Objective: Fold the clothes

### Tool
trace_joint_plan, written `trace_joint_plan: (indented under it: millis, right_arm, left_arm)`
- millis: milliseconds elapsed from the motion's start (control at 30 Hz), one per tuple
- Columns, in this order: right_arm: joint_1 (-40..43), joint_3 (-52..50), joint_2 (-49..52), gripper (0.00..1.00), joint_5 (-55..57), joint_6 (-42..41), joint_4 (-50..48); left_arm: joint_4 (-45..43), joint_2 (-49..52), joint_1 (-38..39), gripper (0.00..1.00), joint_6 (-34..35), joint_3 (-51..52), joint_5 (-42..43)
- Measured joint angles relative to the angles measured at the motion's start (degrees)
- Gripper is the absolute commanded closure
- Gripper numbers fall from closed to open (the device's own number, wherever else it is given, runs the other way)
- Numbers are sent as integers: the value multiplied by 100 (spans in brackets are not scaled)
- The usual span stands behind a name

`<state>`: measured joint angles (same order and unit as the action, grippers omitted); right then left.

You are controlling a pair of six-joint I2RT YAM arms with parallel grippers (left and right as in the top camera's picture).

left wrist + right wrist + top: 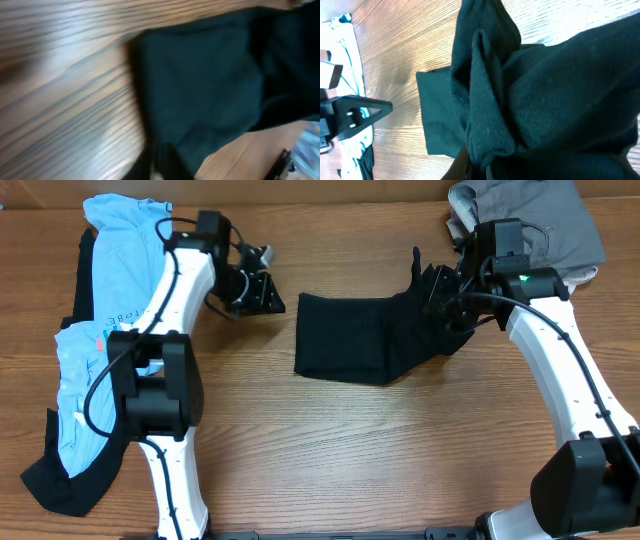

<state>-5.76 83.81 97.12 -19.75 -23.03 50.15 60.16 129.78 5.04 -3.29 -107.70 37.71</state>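
- The black garment (pixel 350 340) lies mid-surface. Its left part is flat and roughly squared, and its right part is gathered and raised off the wood.
- The right end effector (pixel 445 298) is clamped on that raised right edge. In the right wrist view the cloth bunches into thick ridges right at the grasp and hides the fingertips.
- The left end effector (pixel 262 292) sits just beside the garment's left edge, apart from it. Its wrist view is blurred, but it is nearly closed.
- Step in hand, as I judge it: a fold of the right side over the flat left part, only begun.
- The next move probably calls for carrying the held edge leftward and low so it lands square on the far edge. The left end effector could pin the left edge so the cloth does not drag.
- Further out on the wooden surface (pixel 350 470), a heap of light blue clothes (pixel 115 250) lies at the left. A grey garment (pixel 540 220) is behind the right arm, folded.
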Motion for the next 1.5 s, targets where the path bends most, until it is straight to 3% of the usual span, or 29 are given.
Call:
trace_joint_plan:
  millis: [233, 433, 733, 1233, 1500]
  right_arm:
    - [0, 0, 0, 96, 2, 31, -2]
    - [0, 0, 2, 96, 2, 35, 2]
    - [0, 0, 2, 96, 2, 42, -2]
    - [-39, 0, 0, 96, -203, -68, -365]
    - [-835, 0, 33, 96, -111, -660, -925]
  left_arm:
    - [-525, 0, 450, 96, 35, 181, 409]
    - [-660, 0, 769, 96, 422, 323, -149]
    - [-640, 0, 734, 96, 704, 398, -562]
    - [-688, 533, 826, 96, 916, 396, -476]
    - [-686, 533, 822, 96, 938, 396, -470]
